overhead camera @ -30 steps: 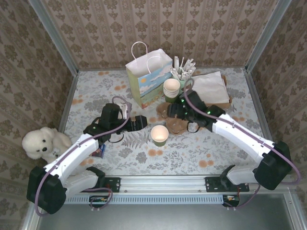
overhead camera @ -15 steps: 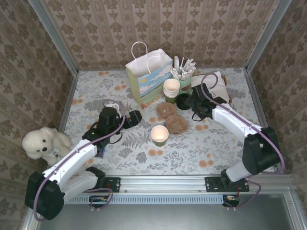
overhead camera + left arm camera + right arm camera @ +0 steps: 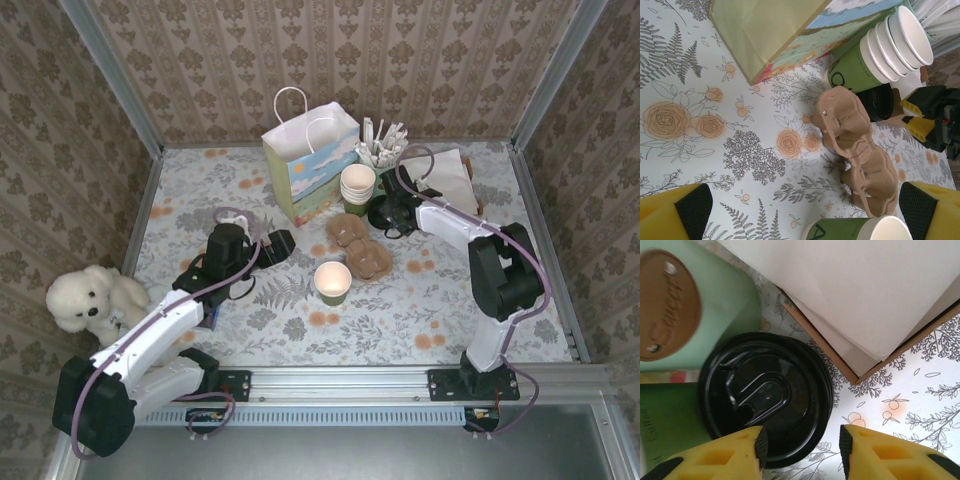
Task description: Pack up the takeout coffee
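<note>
Left gripper (image 3: 281,243), jaws wide and empty, faces the carrier (image 3: 860,165) lying slantwise ahead; right gripper (image 3: 802,441), half-open, straddles the rim of a lid (image 3: 765,390).

The carrier tray (image 3: 860,165) is rough, matt brown pulp; the lid (image 3: 765,395) is glossy black plastic; the cup (image 3: 333,281) and bag (image 3: 305,170) are smooth paper.

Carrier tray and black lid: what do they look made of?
The carrier tray looks like moulded paper pulp: matte brown and fibrous, with soft, uneven edges. The black lid looks like thin moulded plastic: it is glossy, with sharp highlights along its raised ridges.
</note>
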You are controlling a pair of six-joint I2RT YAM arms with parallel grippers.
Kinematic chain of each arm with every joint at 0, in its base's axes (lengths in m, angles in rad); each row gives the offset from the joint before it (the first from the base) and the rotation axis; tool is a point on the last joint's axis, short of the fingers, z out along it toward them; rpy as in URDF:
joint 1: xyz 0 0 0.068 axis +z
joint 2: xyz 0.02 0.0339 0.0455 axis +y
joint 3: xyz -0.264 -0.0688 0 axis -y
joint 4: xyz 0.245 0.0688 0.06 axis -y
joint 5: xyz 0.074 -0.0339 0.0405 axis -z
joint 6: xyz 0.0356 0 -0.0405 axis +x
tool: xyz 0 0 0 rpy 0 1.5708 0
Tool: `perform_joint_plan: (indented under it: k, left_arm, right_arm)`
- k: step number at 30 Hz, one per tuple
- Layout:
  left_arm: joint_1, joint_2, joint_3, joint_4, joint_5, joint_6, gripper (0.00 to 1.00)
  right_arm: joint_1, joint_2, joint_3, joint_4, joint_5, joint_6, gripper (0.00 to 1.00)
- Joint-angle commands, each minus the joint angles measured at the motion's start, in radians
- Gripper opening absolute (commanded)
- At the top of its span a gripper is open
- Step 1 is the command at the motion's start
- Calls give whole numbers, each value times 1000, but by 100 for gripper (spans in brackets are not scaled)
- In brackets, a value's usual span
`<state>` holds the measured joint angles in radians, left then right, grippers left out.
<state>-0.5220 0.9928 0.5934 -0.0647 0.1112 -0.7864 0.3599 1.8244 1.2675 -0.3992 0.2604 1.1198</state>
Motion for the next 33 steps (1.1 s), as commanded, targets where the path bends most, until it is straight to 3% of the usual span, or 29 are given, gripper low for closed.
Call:
perform_joint_plan:
  k: [1, 10, 33]
  left_arm:
    - [8, 10, 20, 6, -2, -4, 100]
    - [10, 24, 15, 8, 0, -9, 100]
    - [13, 33, 6, 11, -4, -16, 100]
  right_arm:
    - [1, 34, 42, -9, 45, -42, 42]
    - [-10, 92, 72, -20, 37, -101, 38]
    - [-29, 120, 81, -30, 49, -162, 41]
